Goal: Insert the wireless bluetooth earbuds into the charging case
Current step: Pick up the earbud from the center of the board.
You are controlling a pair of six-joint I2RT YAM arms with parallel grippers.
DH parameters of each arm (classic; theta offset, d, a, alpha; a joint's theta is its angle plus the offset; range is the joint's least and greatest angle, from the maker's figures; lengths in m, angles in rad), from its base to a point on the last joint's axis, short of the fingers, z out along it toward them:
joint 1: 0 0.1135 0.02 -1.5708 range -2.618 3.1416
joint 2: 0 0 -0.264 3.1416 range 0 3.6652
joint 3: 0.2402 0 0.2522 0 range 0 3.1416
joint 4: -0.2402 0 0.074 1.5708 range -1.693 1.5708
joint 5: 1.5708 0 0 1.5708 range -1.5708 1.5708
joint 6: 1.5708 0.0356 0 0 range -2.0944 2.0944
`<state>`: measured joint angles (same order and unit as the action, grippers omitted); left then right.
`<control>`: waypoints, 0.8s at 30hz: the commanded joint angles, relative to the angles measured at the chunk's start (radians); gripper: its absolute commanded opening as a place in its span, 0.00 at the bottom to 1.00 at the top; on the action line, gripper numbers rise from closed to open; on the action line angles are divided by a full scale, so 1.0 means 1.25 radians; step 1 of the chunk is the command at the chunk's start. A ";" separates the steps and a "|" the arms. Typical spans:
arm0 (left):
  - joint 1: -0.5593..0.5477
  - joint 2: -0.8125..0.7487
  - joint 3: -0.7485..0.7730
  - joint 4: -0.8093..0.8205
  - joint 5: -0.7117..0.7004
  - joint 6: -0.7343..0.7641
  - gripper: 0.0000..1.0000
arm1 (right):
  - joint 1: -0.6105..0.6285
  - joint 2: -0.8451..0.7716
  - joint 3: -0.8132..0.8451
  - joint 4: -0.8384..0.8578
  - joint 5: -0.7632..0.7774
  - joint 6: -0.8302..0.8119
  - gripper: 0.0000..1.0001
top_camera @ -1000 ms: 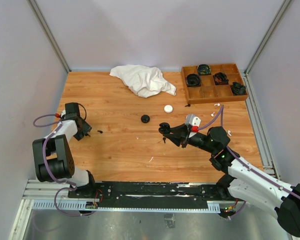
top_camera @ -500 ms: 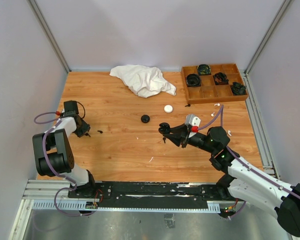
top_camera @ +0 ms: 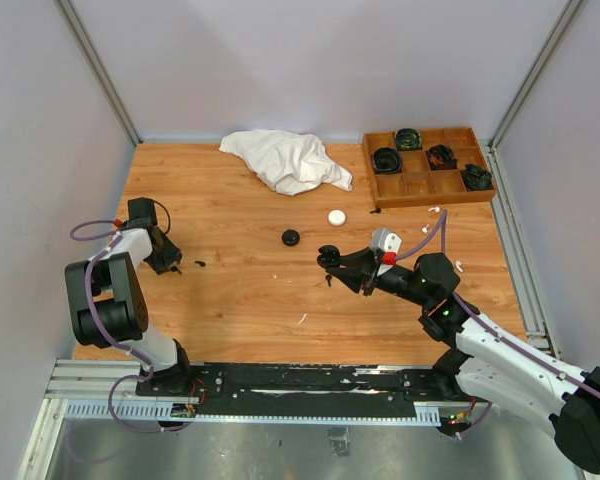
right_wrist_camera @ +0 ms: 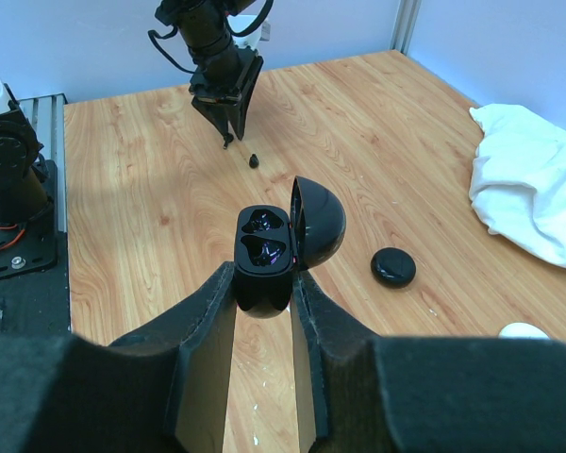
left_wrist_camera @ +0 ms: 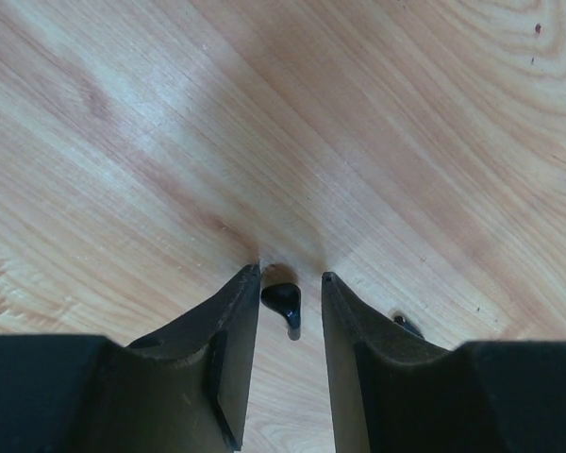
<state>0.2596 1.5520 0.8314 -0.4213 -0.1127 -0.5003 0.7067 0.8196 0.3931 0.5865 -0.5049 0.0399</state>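
Note:
My left gripper (left_wrist_camera: 291, 278) is open, low over the wood at the table's left (top_camera: 170, 264). A small black earbud (left_wrist_camera: 283, 302) lies on the table between its fingers, touching neither. A second black earbud (left_wrist_camera: 407, 324) lies just right of the right finger and shows in the top view (top_camera: 199, 264). My right gripper (right_wrist_camera: 264, 283) is shut on a black charging case (right_wrist_camera: 262, 247), held above the table's middle (top_camera: 330, 260) with its lid open and both sockets empty. Tiny white earbuds (top_camera: 424, 228) lie scattered at the right.
A closed black case (top_camera: 291, 237) and a white case (top_camera: 336, 217) lie mid-table. A white cloth (top_camera: 285, 160) lies at the back. A wooden compartment tray (top_camera: 418, 187) with coiled black items stands at the back right. Tiny white specks (top_camera: 303, 318) lie near the front.
My left wrist has shifted slightly toward the left edge, with its fingers staying low by the black earbud. My right arm and the open case have not moved.

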 commanded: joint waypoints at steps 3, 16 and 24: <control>0.002 0.015 0.008 -0.064 0.020 0.029 0.39 | 0.013 -0.003 -0.006 0.025 0.000 -0.010 0.03; -0.010 0.050 0.021 -0.073 0.024 0.048 0.35 | 0.013 -0.006 -0.007 0.025 0.003 -0.009 0.03; -0.023 0.054 0.017 -0.072 0.038 0.051 0.27 | 0.013 -0.008 -0.004 0.014 0.007 -0.018 0.03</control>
<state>0.2459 1.5841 0.8696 -0.4812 -0.1066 -0.4412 0.7067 0.8192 0.3931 0.5861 -0.5041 0.0395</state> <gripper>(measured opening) 0.296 0.274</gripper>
